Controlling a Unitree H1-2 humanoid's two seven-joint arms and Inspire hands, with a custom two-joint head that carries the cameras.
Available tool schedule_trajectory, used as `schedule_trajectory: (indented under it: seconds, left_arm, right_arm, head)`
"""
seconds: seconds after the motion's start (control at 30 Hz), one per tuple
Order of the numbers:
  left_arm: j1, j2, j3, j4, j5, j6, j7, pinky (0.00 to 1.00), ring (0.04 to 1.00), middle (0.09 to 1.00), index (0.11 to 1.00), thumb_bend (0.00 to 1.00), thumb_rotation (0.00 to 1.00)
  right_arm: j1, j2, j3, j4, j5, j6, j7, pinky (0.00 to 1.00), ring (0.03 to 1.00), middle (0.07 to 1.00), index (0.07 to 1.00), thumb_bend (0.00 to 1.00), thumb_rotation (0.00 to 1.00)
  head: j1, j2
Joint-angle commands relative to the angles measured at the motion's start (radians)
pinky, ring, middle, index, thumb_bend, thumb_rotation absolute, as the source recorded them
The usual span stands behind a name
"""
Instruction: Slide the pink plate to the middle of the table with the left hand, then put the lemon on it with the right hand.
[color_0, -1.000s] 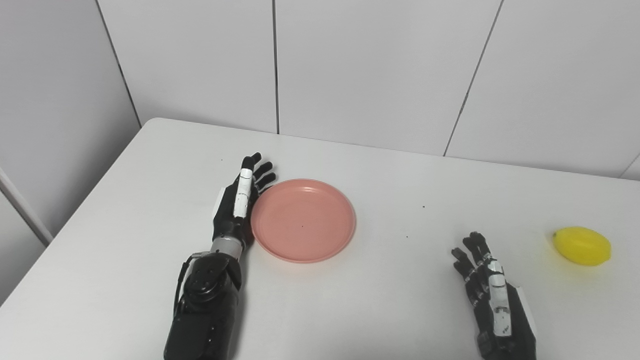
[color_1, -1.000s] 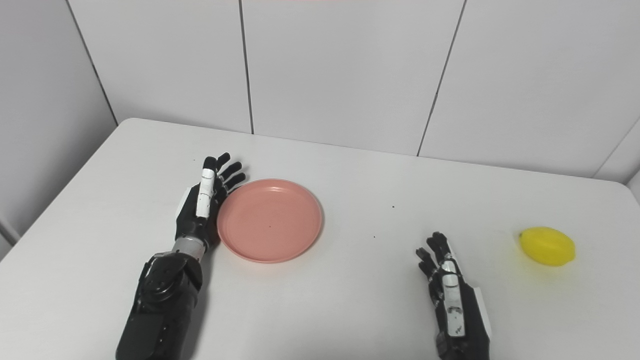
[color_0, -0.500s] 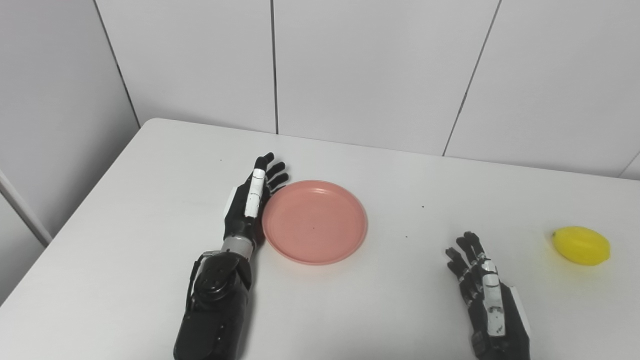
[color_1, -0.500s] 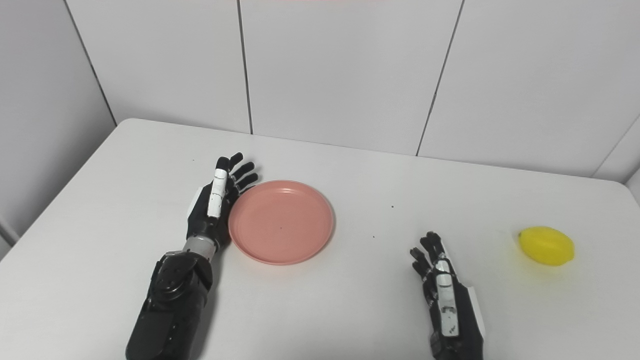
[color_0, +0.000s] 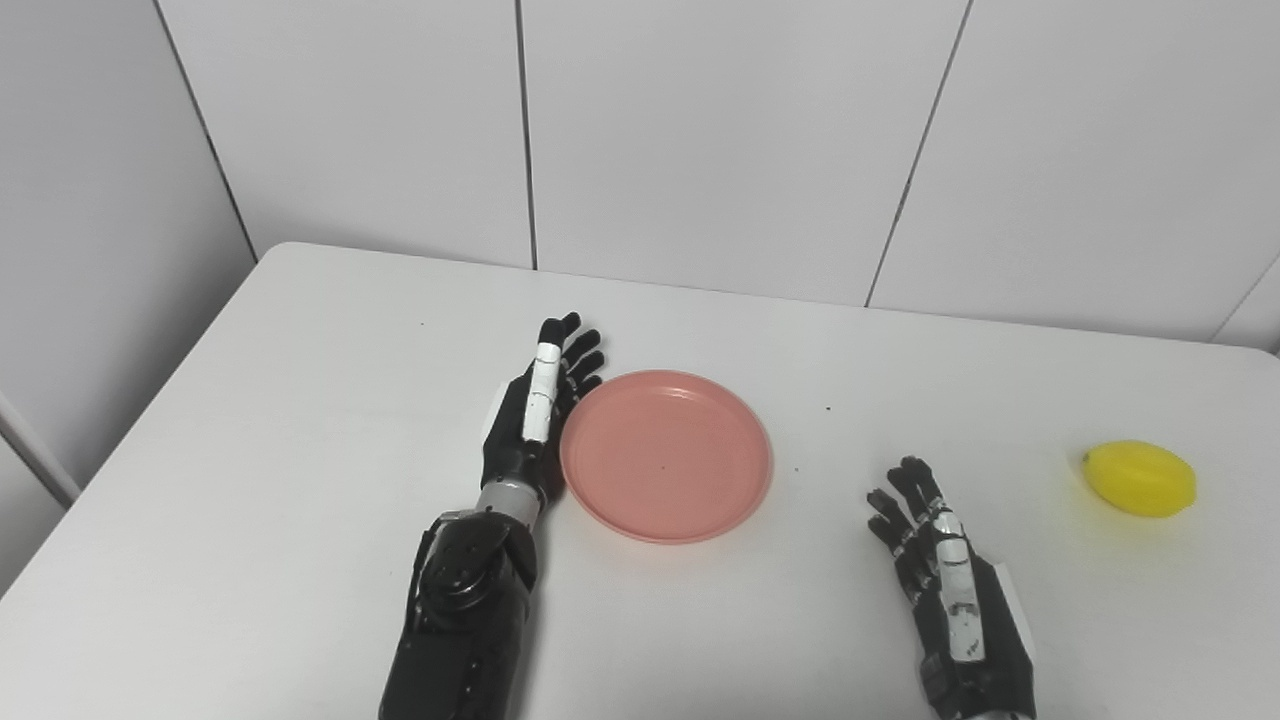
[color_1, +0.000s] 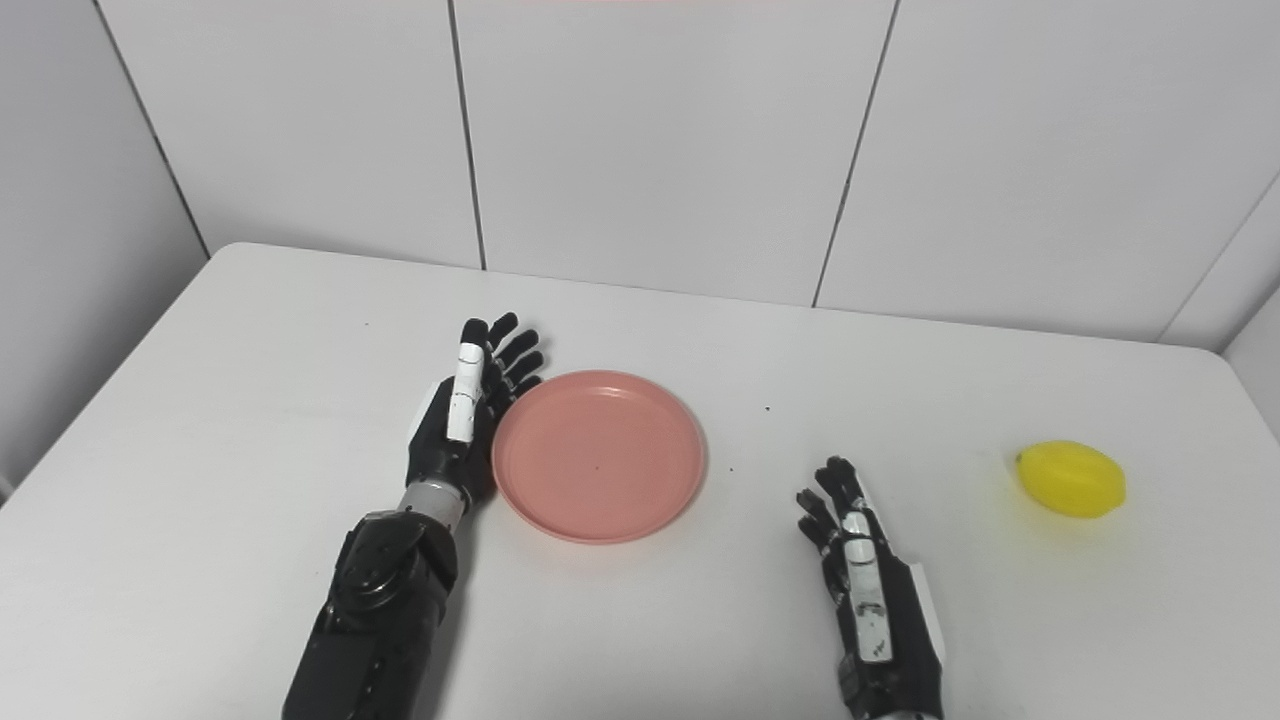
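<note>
Plate as my landmark: pink plate (color_0: 666, 455) lies flat on the white table (color_0: 300, 400), bare inside. My left hand (color_0: 532, 420) stands edge-on against its left rim, fingers straight and slightly spread, gripping nothing. My right hand (color_0: 950, 590) sits to the plate's right and nearer me, well apart from it, fingers loose and apart, holding nothing. Lemon (color_0: 1140, 479) rests far right of the plate, beyond that hand, untouched.

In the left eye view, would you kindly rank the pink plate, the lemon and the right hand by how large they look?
1. Pink plate, clearly largest.
2. Right hand, though it sits nearer the camera, so its real size is unsure.
3. Lemon, smallest.
</note>
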Motion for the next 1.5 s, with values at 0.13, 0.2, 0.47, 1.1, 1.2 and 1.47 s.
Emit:
schedule_trajectory:
  seconds: [0.13, 0.2, 0.47, 1.1, 1.2, 1.47]
  left_arm:
    - [0.016, -0.033, -0.014, -0.001, 0.001, 0.024, 0.005, 0.95, 0.924, 0.913, 0.931, 0.84, 0.9]
    - [0.018, -0.04, -0.016, -0.004, -0.005, 0.025, 0.002, 0.96, 0.929, 0.919, 0.941, 0.83, 0.89]
    - [0.021, -0.051, -0.023, -0.009, -0.013, 0.027, -0.014, 0.97, 0.928, 0.924, 0.959, 0.81, 0.89]
    - [0.006, -0.005, -0.007, 0.003, -0.047, 0.062, -0.064, 0.99, 0.952, 0.941, 0.969, 0.84, 0.89]
    - [0.005, -0.005, -0.006, 0.002, -0.055, 0.069, -0.068, 0.98, 0.948, 0.936, 0.96, 0.85, 0.88]
    - [0.006, 0.008, -0.011, 0.002, -0.055, 0.079, -0.072, 0.97, 0.941, 0.931, 0.963, 0.85, 0.89]
  right_arm:
    - [0.002, 0.015, 0.007, -0.02, -0.006, 0.047, -0.008, 0.93, 0.906, 0.942, 0.928, 0.77, 0.93]
    - [0.002, 0.016, 0.009, -0.023, -0.005, 0.051, -0.007, 0.93, 0.91, 0.944, 0.929, 0.76, 0.93]
    - [-0.001, 0.028, 0.013, -0.018, -0.016, 0.053, -0.018, 0.92, 0.9, 0.932, 0.916, 0.79, 0.91]
    - [-0.023, 0.084, 0.046, 0.008, -0.056, 0.054, -0.041, 0.93, 0.904, 0.935, 0.921, 0.79, 0.89]
    - [-0.026, 0.088, 0.048, 0.013, -0.058, 0.05, -0.041, 0.93, 0.901, 0.936, 0.921, 0.79, 0.88]
    - [-0.03, 0.096, 0.053, 0.027, -0.075, 0.033, -0.046, 0.92, 0.895, 0.935, 0.921, 0.78, 0.89]
  head:
    - [-0.011, 0.004]
    - [-0.016, 0.005]
    - [-0.037, 0.01]
    - [-0.216, 0.032]
    - [-0.235, 0.033]
    - [-0.263, 0.032]
